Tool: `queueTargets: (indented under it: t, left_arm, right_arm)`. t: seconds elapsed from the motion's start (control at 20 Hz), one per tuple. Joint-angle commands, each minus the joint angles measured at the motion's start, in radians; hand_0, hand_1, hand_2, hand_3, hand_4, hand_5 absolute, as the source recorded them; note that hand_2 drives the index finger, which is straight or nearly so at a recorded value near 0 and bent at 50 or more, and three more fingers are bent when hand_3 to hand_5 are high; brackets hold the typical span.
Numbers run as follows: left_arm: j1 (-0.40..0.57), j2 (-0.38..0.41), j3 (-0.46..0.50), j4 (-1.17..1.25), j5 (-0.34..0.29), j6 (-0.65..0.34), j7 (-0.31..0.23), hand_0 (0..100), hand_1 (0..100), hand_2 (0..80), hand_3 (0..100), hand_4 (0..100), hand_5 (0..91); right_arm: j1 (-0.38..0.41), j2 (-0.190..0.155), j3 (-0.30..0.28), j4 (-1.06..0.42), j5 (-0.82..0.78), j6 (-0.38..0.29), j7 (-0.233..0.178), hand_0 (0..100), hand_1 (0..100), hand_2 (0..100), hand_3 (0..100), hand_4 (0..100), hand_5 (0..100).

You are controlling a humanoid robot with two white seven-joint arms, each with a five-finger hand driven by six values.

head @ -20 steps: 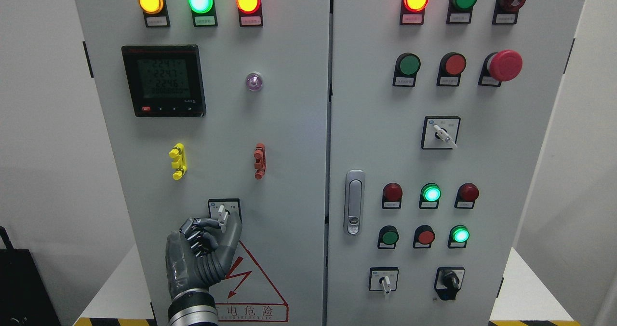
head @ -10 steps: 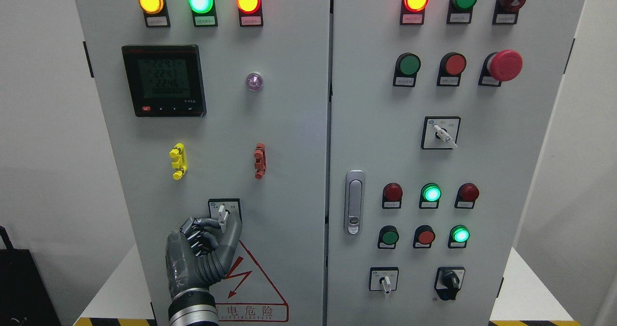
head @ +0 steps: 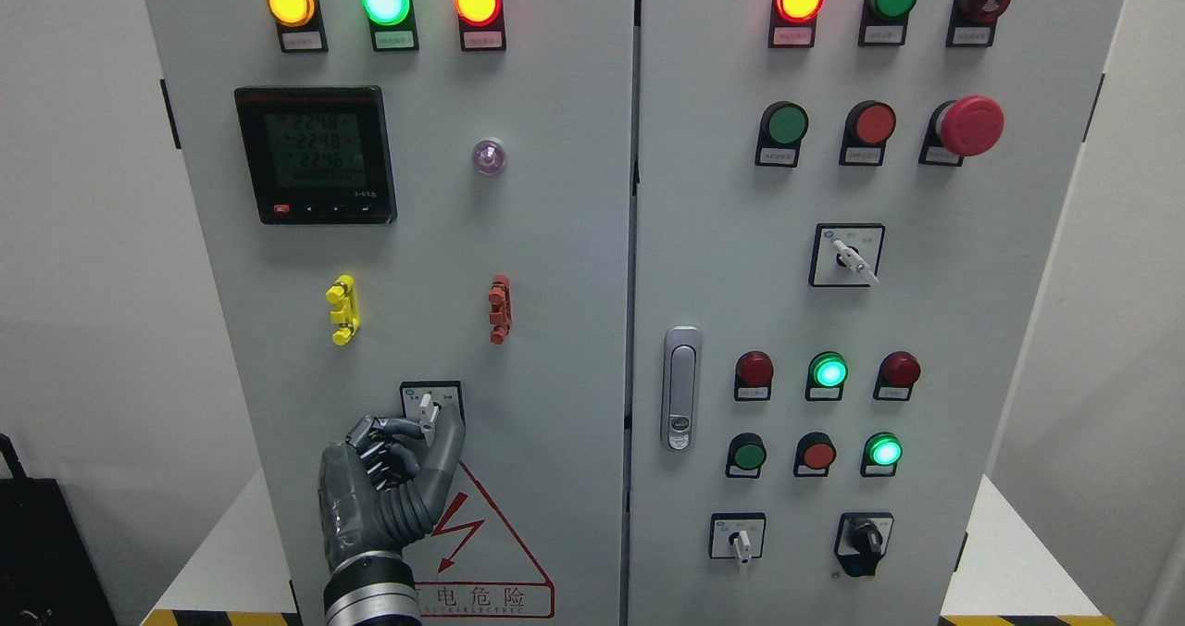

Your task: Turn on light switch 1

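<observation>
A rotary switch with a white lever sits on a black-framed plate low on the left cabinet door. My left hand comes up from the bottom edge. Its fingers are curled and pinch the lower end of the lever against the thumb. The lever stands about upright and its lower end is hidden by the hand. The right arm is out of view.
Above the hand are a yellow clip, a red clip, a digital meter and three lit lamps. The right door carries a latch handle, push buttons, a red emergency stop and more rotary switches.
The hand has stayed on the lever with almost no movement. Only the meter's digits have changed.
</observation>
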State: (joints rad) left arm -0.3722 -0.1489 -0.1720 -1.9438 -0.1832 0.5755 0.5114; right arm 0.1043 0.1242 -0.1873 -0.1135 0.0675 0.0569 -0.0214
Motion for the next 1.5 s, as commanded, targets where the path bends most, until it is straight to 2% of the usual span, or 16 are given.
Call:
queueTargets:
  t: [0.0,1.45]
  left_arm:
    - [-0.001,0.0,-0.001,0.002,-0.001,0.001,-0.001,19,65,60.4,99,94,82.3]
    - [-0.002,-0.001,-0.001,0.003,0.001,0.001,-0.002,31,59,59.2,98,94,81.8]
  right_arm:
    - [0.0,0.0,0.0,0.0,0.0,0.0,0.0,0,0,0,0,0,0]
    - [0.0,-0.001,0.0,0.0,0.0,0.001,0.0,0,0,0,0,0,0]
